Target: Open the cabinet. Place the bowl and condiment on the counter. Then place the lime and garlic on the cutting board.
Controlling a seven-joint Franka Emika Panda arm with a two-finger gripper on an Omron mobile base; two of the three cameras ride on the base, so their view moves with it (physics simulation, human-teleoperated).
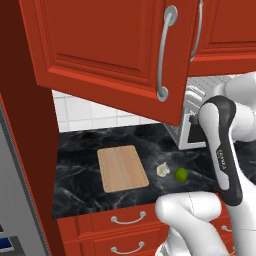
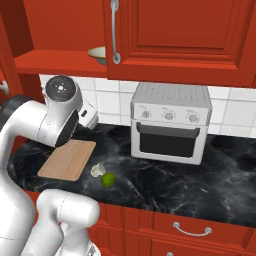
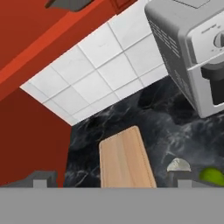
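Bowl (image 2: 98, 54) half-hidden behind cabinet door (image 2: 180, 37)

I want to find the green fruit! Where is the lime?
The lime sits on the black counter near its front edge, right beside the garlic, just right of the cutting board in the base views.

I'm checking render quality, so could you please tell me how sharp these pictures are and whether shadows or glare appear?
Left base view: sharp, even light, soft highlights on the cabinet handle. Right base view: crisp, a soft shadow under the oven. Hand view: tilted, the cutting board in focus, no glare.
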